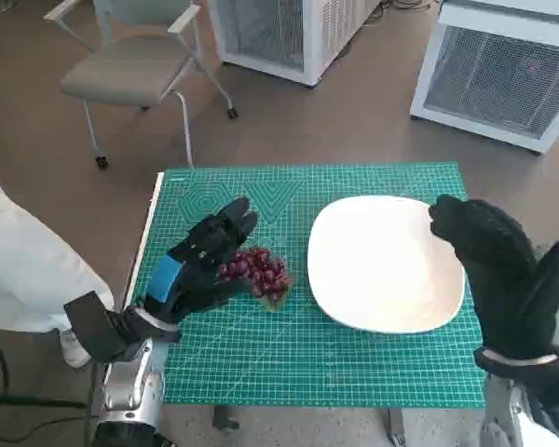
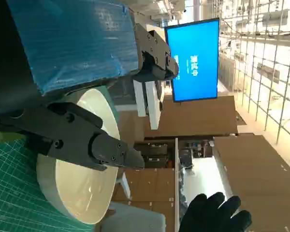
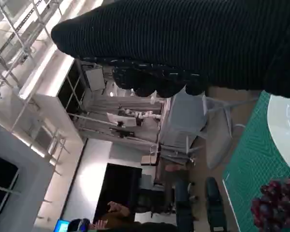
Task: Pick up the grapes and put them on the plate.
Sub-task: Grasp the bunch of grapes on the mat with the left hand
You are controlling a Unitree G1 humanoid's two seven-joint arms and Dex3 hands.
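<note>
Both my hands were open and held nothing: left hand [image 1: 197,265] above the grapes [image 1: 258,272] beside the plate [image 1: 384,263], right hand [image 1: 503,270] over the plate's far edge.

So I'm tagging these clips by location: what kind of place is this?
Probably a robotics lab or workshop, not a home. The table is covered by a green cutting mat, white ventilated equipment cabinets stand on the floor, and the left wrist view shows a blue screen and metal racking.

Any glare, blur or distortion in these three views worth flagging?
Head view: even light, sharp grapes, wide-angle bending at the edges. Left wrist view: blown-out windows, soft sheen on the plate. Right wrist view: the right hand close and dark, ceiling lights overexposed.
</note>
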